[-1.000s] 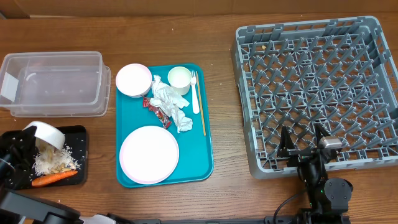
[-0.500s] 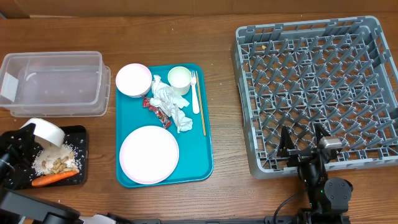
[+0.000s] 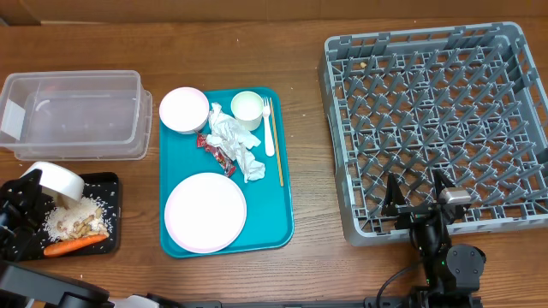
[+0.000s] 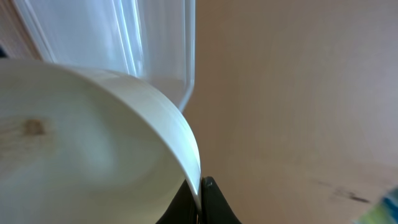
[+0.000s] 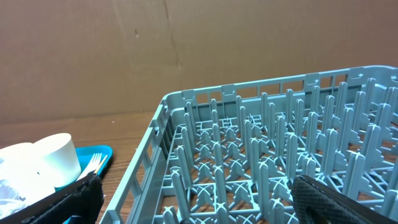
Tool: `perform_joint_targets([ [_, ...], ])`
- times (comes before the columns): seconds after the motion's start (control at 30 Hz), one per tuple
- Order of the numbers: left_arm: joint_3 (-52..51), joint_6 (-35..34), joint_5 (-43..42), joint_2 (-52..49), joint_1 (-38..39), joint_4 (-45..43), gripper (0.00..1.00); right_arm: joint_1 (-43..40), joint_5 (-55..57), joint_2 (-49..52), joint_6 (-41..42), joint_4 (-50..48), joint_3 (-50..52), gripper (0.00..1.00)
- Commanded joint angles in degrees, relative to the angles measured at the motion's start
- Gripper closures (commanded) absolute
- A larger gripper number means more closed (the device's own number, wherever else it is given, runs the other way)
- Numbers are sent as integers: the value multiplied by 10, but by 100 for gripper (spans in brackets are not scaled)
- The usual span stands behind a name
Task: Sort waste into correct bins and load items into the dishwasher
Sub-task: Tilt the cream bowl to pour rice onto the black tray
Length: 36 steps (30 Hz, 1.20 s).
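My left gripper (image 3: 32, 192) is shut on the rim of a white bowl (image 3: 58, 183), held tilted over the black tray (image 3: 110, 184); the pinch shows in the left wrist view (image 4: 200, 190). Beige food scraps (image 3: 73, 221) and an orange carrot stick (image 3: 75, 245) lie in the tray. The clear tub (image 3: 73, 115) stands behind it. On the teal tray (image 3: 278, 218) are a pink plate (image 3: 205, 212), a second white bowl (image 3: 184, 109), a white cup (image 3: 247, 108), a white fork (image 3: 269, 128), crumpled napkins (image 3: 235, 145) and a red wrapper (image 3: 216, 154). My right gripper (image 3: 417, 195) is open and empty at the front edge of the grey dish rack (image 3: 437, 120).
A thin wooden stick (image 3: 279, 145) lies along the right side of the teal tray. The dish rack also fills the right wrist view (image 5: 267, 155), with the cup (image 5: 56, 158) and fork (image 5: 93, 163) at its left. Brown cardboard stands behind the table.
The bowl in my left gripper has shifted a little to the left and back over the black tray. The scraps pile has spread slightly. The right arm has not moved.
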<state>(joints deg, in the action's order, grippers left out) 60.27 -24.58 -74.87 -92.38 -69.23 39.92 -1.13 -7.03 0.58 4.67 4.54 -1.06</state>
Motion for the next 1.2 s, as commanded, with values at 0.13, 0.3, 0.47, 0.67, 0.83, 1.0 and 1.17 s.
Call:
perform_joint_targets([
  [0.13, 2, 17, -4, -2, -6, 16, 96, -3, 6, -4, 0, -3, 6, 0],
  [0.3, 2, 37, -4, -2, -10, 18, 96, -3, 6, -4, 0, -3, 6, 0],
  [0.47, 2, 31, -56, -2, -12, -6, 96, -3, 6, -4, 0, -3, 6, 0],
  [0.67, 2, -8, 70, -3, -12, -8, 96, -3, 6, -4, 0, -3, 6, 0],
  [0.83, 2, 22, 29, -6, -12, 6, 96, -3, 6, -4, 0, -3, 6, 0],
  [1.0, 2, 57, 7, -6, -12, 4, 96, -3, 6, -4, 0, -3, 6, 0],
  [1.17, 2, 49, -11, -4, -5, 5, 96, -3, 6, -4, 0, -3, 6, 0],
])
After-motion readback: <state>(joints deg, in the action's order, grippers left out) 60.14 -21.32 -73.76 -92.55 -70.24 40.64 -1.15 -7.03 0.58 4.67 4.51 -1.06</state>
